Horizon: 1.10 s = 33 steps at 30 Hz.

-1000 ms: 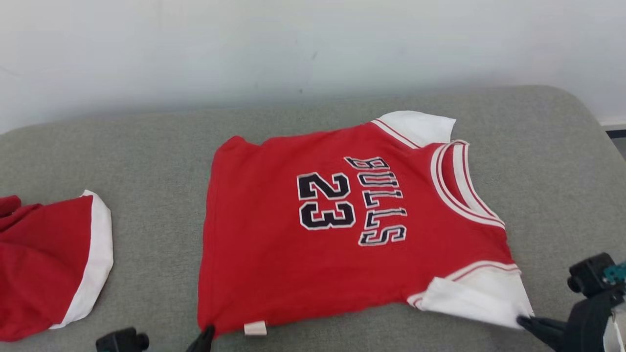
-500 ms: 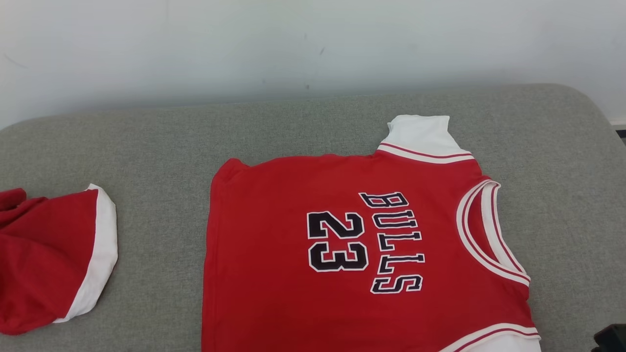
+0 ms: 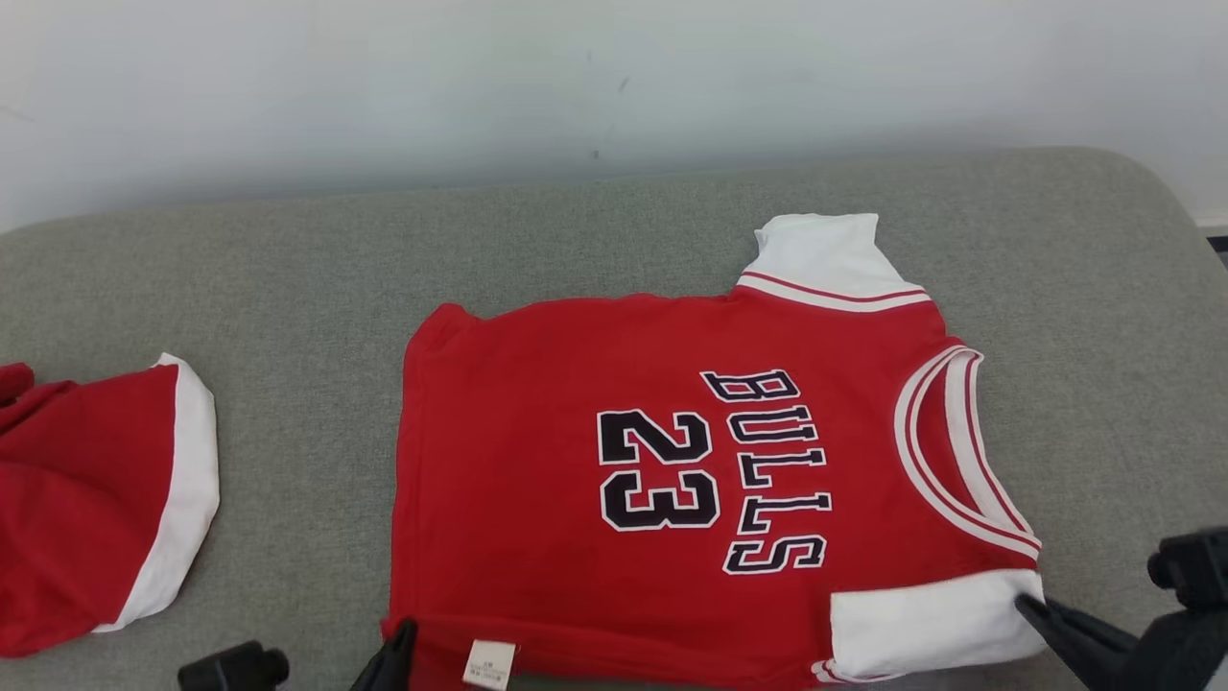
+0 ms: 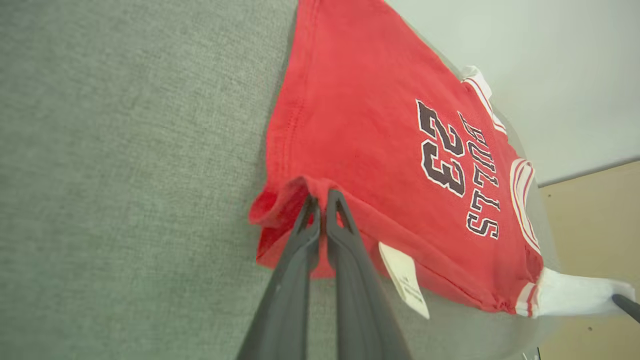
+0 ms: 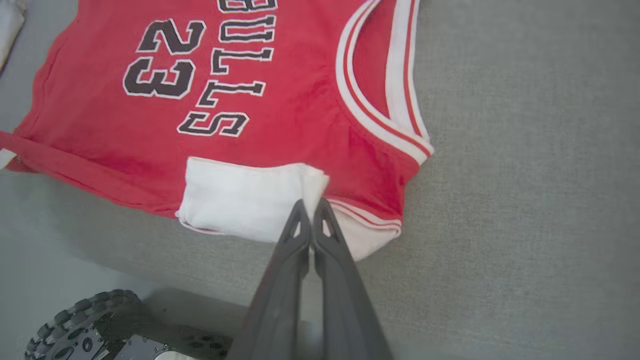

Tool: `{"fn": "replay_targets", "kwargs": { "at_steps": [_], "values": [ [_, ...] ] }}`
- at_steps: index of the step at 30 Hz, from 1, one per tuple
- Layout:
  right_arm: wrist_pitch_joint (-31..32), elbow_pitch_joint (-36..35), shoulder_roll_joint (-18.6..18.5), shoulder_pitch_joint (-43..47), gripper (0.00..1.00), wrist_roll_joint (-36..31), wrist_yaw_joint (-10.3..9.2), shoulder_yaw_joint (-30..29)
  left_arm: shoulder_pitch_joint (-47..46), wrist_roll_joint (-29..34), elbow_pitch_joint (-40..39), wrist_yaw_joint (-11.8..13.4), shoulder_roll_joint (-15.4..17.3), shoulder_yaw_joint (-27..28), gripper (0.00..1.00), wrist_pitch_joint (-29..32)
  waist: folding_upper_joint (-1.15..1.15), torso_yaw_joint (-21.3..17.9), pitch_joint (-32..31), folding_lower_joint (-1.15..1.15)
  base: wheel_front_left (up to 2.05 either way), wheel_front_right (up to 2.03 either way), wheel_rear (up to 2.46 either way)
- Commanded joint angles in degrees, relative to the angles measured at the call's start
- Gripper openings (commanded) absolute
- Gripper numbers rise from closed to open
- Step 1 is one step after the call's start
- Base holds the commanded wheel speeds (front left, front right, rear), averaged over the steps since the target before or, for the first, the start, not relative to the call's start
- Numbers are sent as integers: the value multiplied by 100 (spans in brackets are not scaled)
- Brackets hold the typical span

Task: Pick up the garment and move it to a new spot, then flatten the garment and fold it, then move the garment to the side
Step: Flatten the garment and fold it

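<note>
A red jersey (image 3: 576, 403) with white sleeves and "BULLS 23" lettering lies flat on the grey cushion (image 3: 307, 269), collar toward the right. My left gripper (image 3: 403, 635) is shut on its near hem corner, which is lifted and curled over, seen up close as the left gripper (image 4: 320, 200) pinching red fabric (image 4: 350, 125). My right gripper (image 3: 1025, 605) is shut on the near white sleeve (image 3: 921, 619), which is folded inward over the red body; the right gripper (image 5: 311, 206) grips the sleeve (image 5: 240, 195) at its edge.
A second red garment with a white band (image 3: 86, 499) lies at the cushion's left end. A white wall rises behind the cushion. The cushion's near edge and my wheeled base (image 5: 80, 320) lie just below the jersey. Bare grey cushion (image 5: 525, 150) extends right of the collar.
The jersey now lies further toward me and squarer than a second ago. Its near sleeve has been turned inward and the near hem corner lifted. Both grippers are back in the head view.
</note>
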Motion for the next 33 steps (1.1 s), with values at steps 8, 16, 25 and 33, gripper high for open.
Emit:
{"fn": "replay_targets", "kwargs": {
  "at_steps": [8,16,25,33],
  "values": [
    [-1819,847,-605,-1068,0,-550,-14,954,-978,570,787,-114,-382,-329,0,-427,0,101,183,0,0,0,0],
    [-3014,1475,-894,-1754,0,-986,-14,1505,-1427,855,1398,-45,-561,-404,0,-756,0,118,238,0,0,0,0],
    [-3922,1956,-1009,-2319,0,-1412,-14,1846,-1621,1045,1692,196,-607,-378,0,-972,0,122,353,0,0,0,0],
    [-4352,2299,-983,-2807,0,-1585,-14,2174,-1720,1099,1779,227,-638,-373,0,-1106,0,115,464,0,0,0,0]
  ]
}}
